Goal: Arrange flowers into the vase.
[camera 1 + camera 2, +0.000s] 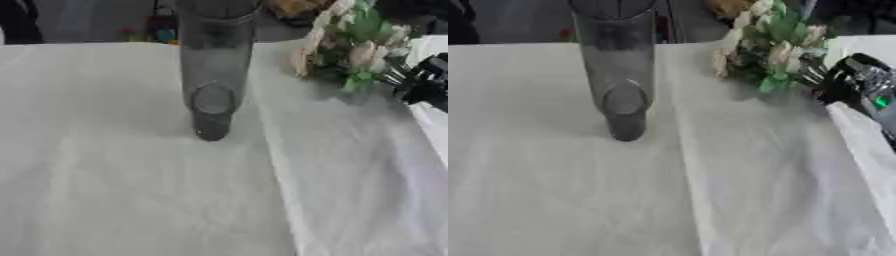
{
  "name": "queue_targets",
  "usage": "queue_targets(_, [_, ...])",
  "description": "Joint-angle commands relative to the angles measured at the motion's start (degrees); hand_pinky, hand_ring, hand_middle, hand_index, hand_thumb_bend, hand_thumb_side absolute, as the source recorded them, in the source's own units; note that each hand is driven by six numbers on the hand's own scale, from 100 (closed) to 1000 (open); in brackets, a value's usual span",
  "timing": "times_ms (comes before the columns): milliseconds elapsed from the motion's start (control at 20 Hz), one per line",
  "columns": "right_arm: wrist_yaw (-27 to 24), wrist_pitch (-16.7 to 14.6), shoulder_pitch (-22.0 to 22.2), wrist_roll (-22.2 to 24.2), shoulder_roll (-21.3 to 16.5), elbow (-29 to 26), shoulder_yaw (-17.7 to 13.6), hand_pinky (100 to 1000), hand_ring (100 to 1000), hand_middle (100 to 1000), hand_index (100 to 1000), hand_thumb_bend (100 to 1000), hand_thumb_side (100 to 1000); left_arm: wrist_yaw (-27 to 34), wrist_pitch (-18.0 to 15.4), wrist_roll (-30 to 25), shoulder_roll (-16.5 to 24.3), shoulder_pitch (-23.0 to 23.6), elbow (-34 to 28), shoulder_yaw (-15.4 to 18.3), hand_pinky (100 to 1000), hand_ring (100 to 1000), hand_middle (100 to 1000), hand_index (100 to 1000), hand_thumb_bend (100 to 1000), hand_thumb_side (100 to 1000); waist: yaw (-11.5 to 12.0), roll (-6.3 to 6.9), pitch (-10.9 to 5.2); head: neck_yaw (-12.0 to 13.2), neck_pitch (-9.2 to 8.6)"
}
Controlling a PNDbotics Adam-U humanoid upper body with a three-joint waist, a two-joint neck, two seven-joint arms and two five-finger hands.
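A tall clear glass vase (213, 70) stands upright on the white cloth, a little left of the middle at the back. To its right a bunch of pale cream and pink flowers with green leaves (773, 47) hangs in the air, blooms toward the vase's side. My right hand (852, 82) comes in from the right edge and is shut on the stems of the bunch. The flowers are beside the vase, apart from it, at about the height of its upper half. My left hand shows in neither view.
The white tablecloth (131, 190) covers the table, with a long fold running down the middle. Dark shapes and some small coloured things (157, 32) lie beyond the table's far edge.
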Motion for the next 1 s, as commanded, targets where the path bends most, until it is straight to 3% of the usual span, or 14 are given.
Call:
queue_targets(50, [-3.22, -0.57, -0.19, -1.89, -1.82, -0.69, -0.69, 100, 215, 154, 183, 100, 100, -0.31, -0.07, 0.03, 0.32, -0.88, -0.77, 0.05, 762, 808, 862, 864, 100, 596, 0.00, -0.08, -1.09, -0.35, -0.86])
queue_targets(300, [-7.00, -2.07, 0.07, -2.14, -1.74, -0.55, -0.52, 100, 147, 100, 160, 100, 100, -0.31, 0.00, 0.05, 0.35, -0.92, -0.77, 0.05, 762, 808, 859, 864, 100, 596, -0.20, -0.02, -1.13, -0.39, -0.80])
queue_targets(550, [-11.24, -3.02, -0.21, -1.34, -1.58, -0.01, -1.00, 100, 112, 100, 142, 100, 100, -0.16, 0.07, 0.20, 0.44, -0.86, -0.77, 0.13, 762, 808, 857, 863, 100, 597, -0.54, 0.10, -1.37, -0.22, -0.57])
queue_targets(1000, [-24.10, -3.10, 0.27, -1.36, -2.39, -2.85, -1.62, 100, 100, 100, 131, 100, 100, 0.35, 0.30, 0.43, 0.90, -0.61, -0.77, 0.36, 761, 808, 856, 863, 100, 599, -1.55, 0.10, -2.47, 0.40, 0.53])
